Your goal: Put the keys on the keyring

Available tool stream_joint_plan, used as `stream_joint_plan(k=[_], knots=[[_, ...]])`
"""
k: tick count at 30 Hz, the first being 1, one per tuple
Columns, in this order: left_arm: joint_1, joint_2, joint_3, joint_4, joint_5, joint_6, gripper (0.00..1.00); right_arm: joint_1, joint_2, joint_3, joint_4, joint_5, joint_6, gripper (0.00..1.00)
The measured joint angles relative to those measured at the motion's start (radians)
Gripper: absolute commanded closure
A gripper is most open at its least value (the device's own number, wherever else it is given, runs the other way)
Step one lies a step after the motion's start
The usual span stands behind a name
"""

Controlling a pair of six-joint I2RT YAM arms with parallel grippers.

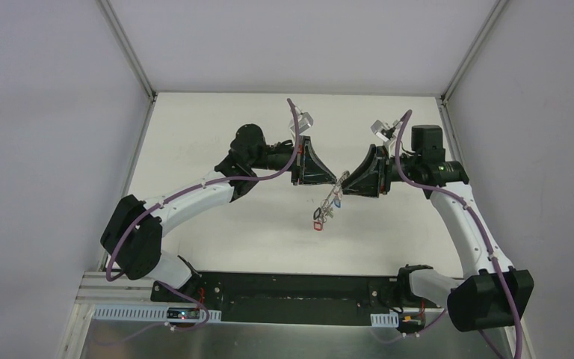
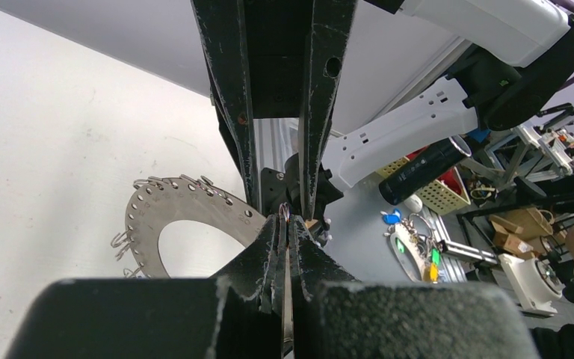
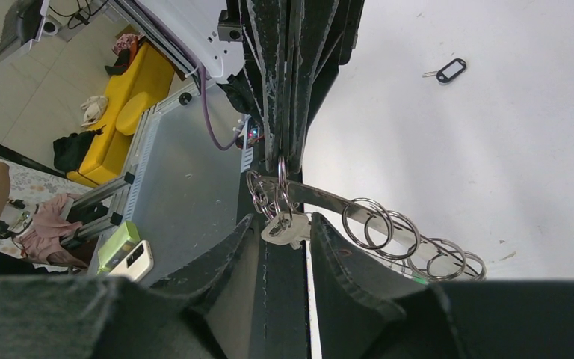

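My two grippers meet tip to tip above the table's middle. The keyring here is a flat grey perforated metal hoop (image 2: 143,224) carrying small split rings (image 3: 368,222); it hangs below the tips as a bundle (image 1: 327,207) with a red tag (image 1: 318,222). My left gripper (image 2: 285,218) is shut on a thin split ring at the hoop's edge; its tips also show in the top view (image 1: 334,182). My right gripper (image 3: 288,226) is closing on a small key with a pale plastic head (image 3: 290,229), which hangs on split rings there; it shows in the top view (image 1: 344,185).
A loose key with a black tag (image 3: 449,70) lies on the white table beyond the grippers. Another metal hoop with blue, green and yellow tags (image 2: 417,253) lies on a grey surface past the right arm. White walls close the sides and back.
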Motion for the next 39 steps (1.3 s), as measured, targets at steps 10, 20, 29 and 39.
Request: stream_joint_plan(k=[10, 20, 29, 39], knots=[[0.0, 0.004, 0.0, 0.023, 0.0, -0.019, 1.0, 0.013, 0.011, -0.027, 0.078, -0.008, 0.068, 0.77], [0.0, 0.016, 0.0, 0.027, 0.0, -0.024, 1.0, 0.031, 0.017, -0.031, 0.126, -0.006, 0.116, 1.0], [0.0, 0.035, -0.002, 0.049, 0.002, -0.05, 1.0, 0.039, 0.017, -0.083, 0.227, -0.012, 0.191, 1.0], [0.0, 0.048, -0.021, 0.139, 0.001, -0.115, 1.0, 0.048, 0.017, -0.09, 0.277, -0.013, 0.243, 1.0]])
